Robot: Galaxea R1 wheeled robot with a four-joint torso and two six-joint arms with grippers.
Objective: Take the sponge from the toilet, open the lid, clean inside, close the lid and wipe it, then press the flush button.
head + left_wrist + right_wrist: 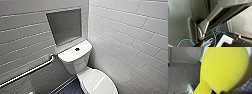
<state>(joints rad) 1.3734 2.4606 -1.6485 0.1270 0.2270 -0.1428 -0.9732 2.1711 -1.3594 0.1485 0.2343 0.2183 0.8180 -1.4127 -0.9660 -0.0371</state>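
The right gripper [224, 92] is clamping the sponge [224, 68], holding it up close before its wrist. The left arm [218, 21] is lying tucked against the robot's grey torso [179, 22], its link slanting across, a blue cable [214, 36] looping beside the joint.

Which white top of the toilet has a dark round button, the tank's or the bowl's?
The tank top: the flush button sits in its centre. The lid, lower and oval, has none.

TEXT: none legible
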